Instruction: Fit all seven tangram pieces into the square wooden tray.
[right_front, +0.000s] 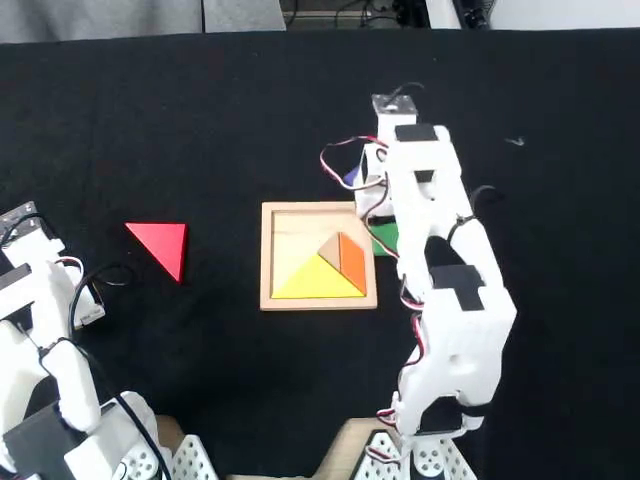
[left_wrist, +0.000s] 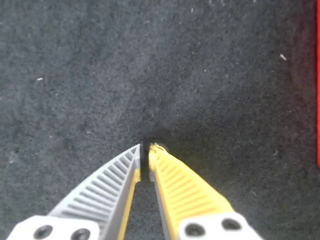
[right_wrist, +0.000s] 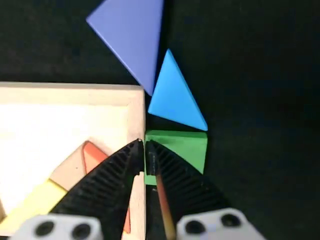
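The square wooden tray (right_front: 270, 255) lies mid-table and holds a yellow triangle (right_front: 315, 280), an orange piece (right_front: 352, 258) and a tan piece (right_front: 328, 247). My right arm (right_front: 430, 230) hangs over the tray's right rim. In the right wrist view my right gripper (right_wrist: 144, 145) is shut and empty, its tips above the tray rim (right_wrist: 70, 94) beside the green piece (right_wrist: 182, 147). Past it lie a light blue triangle (right_wrist: 175, 97) and a violet triangle (right_wrist: 132, 35). A red triangle (right_front: 160, 245) lies to the tray's left. My left gripper (left_wrist: 148, 147) is shut over bare mat.
The black mat (right_front: 200, 120) covers the whole table. My left arm (right_front: 40, 300) stands at the near left corner, apart from the red triangle. A sliver of red (left_wrist: 317, 75) shows at the left wrist view's edge.
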